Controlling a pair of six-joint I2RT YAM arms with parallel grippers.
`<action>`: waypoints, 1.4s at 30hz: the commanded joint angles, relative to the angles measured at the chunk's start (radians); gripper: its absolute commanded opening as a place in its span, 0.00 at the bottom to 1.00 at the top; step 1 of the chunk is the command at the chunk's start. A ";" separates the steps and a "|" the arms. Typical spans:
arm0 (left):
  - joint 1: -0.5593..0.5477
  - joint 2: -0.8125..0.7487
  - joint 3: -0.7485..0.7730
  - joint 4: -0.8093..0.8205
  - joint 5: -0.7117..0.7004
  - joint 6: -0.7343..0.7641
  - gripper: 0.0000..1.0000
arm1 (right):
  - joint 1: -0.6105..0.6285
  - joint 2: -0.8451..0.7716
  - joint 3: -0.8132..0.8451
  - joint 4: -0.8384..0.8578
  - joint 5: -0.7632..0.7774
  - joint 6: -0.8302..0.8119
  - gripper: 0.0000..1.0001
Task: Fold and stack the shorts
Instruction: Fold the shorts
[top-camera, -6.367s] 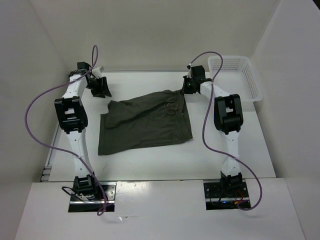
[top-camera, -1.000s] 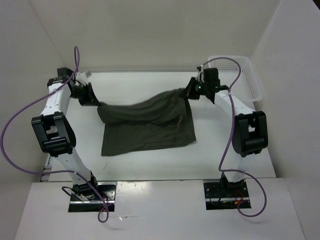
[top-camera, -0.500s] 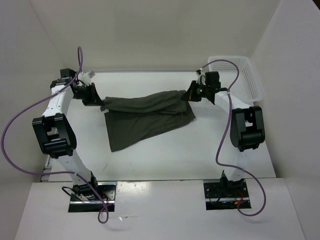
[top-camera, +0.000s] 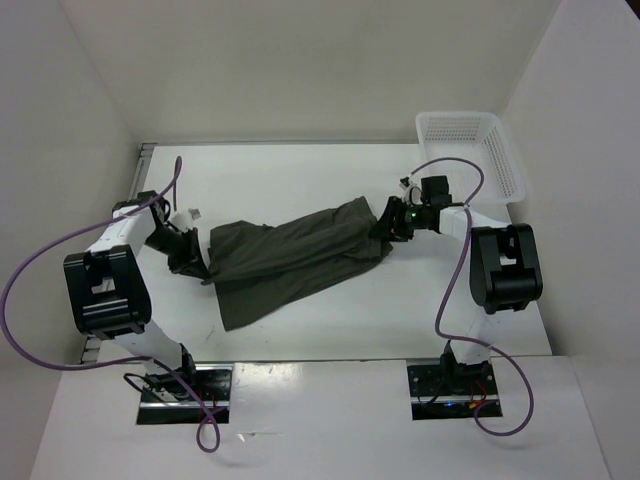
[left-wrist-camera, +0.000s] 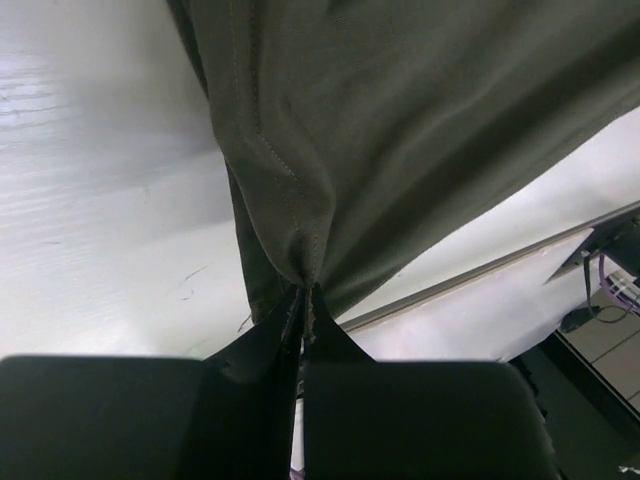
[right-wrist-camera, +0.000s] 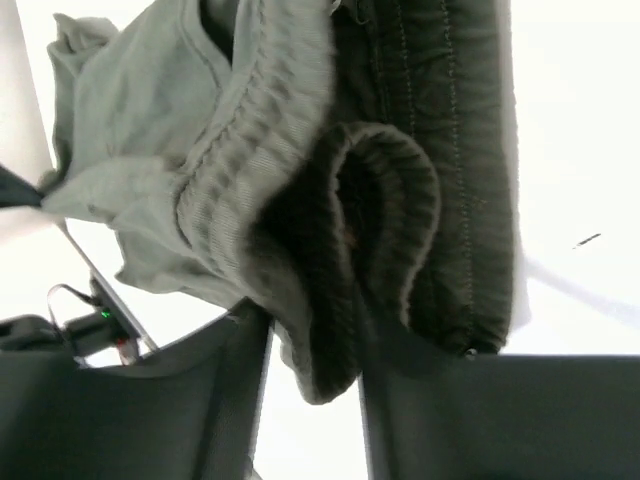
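The dark olive shorts (top-camera: 290, 255) lie as a long folded band slanting across the white table (top-camera: 300, 180), from lower left to upper right. My left gripper (top-camera: 200, 268) is at the band's left end, shut on a stitched hem of the cloth (left-wrist-camera: 380, 120), which bunches into the closed jaws (left-wrist-camera: 303, 295). My right gripper (top-camera: 388, 222) is at the right end. Its fingers (right-wrist-camera: 200, 400) stand apart, and the ribbed waistband (right-wrist-camera: 330, 250) hangs loosely between them with a gap on one side.
A white mesh basket (top-camera: 470, 150) stands at the back right corner. White walls enclose the table on three sides. Purple cables loop from both arms. The arm bases sit at the near edge.
Both grippers came nearer and lower, laying the stretched shorts down over their lower half. The right gripper has opened on the waistband. The left stays shut.
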 joint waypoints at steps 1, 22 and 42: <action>-0.013 -0.010 0.006 -0.014 -0.044 0.005 0.02 | -0.028 -0.033 0.001 -0.010 -0.109 -0.029 0.55; -0.110 -0.018 0.026 -0.055 -0.061 0.005 0.05 | -0.019 0.111 0.195 0.053 -0.113 0.150 0.32; -0.210 -0.016 0.065 -0.302 -0.108 0.005 0.14 | -0.029 -0.241 -0.091 -0.379 0.189 0.172 0.01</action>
